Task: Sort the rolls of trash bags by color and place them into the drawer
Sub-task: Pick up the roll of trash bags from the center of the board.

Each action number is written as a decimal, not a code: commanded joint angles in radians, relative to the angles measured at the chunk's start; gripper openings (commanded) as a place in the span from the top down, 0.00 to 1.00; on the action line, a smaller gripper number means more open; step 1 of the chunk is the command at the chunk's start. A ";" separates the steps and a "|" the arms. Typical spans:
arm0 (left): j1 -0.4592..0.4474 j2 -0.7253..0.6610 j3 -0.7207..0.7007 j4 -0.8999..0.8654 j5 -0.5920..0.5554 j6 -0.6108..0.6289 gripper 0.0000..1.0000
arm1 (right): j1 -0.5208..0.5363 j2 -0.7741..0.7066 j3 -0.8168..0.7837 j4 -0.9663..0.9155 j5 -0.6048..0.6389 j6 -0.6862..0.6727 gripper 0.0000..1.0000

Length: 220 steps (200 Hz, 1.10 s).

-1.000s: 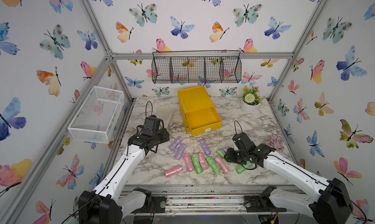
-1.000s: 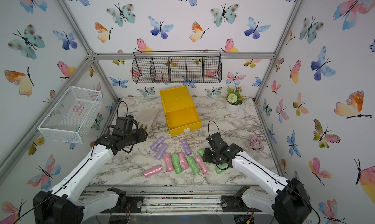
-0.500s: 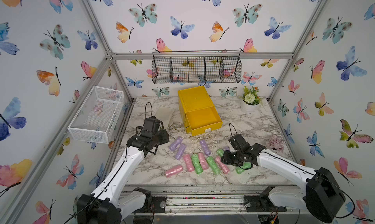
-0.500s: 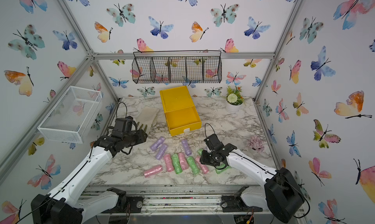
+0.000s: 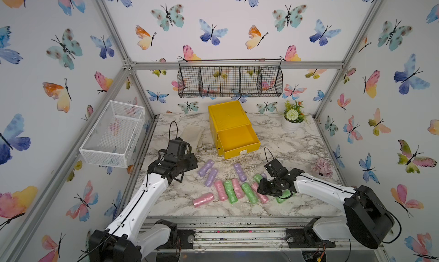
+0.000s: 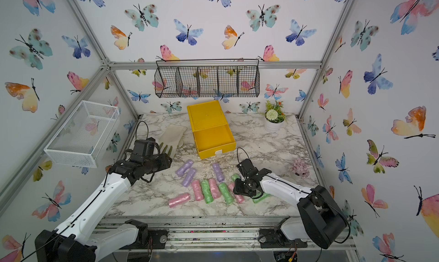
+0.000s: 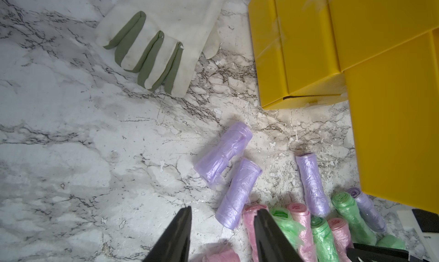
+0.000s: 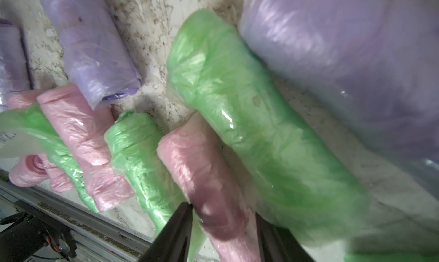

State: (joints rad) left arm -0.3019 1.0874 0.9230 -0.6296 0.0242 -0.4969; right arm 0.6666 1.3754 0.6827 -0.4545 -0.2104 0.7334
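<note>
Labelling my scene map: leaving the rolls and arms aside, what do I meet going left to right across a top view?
white basket → glove → drawer → potted plant → pink flower

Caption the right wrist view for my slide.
Right gripper, jaws astride a pink roll among green rolls and purple rolls on the marble table.

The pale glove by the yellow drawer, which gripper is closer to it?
Left. The left gripper hovers just in front of the glove; the right gripper is far across, down among the rolls.
</note>
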 commanded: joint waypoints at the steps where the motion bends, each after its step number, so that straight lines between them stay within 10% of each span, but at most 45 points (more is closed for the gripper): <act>1: 0.006 -0.018 -0.014 -0.012 0.005 0.003 0.52 | -0.002 0.016 -0.017 0.006 -0.013 -0.017 0.50; 220: 0.009 -0.031 -0.029 -0.004 0.002 -0.005 0.52 | -0.002 -0.155 0.077 -0.119 0.015 -0.010 0.83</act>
State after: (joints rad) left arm -0.3000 1.0775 0.8974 -0.6300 0.0242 -0.4980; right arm 0.6666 1.2800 0.7013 -0.4969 -0.2340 0.7010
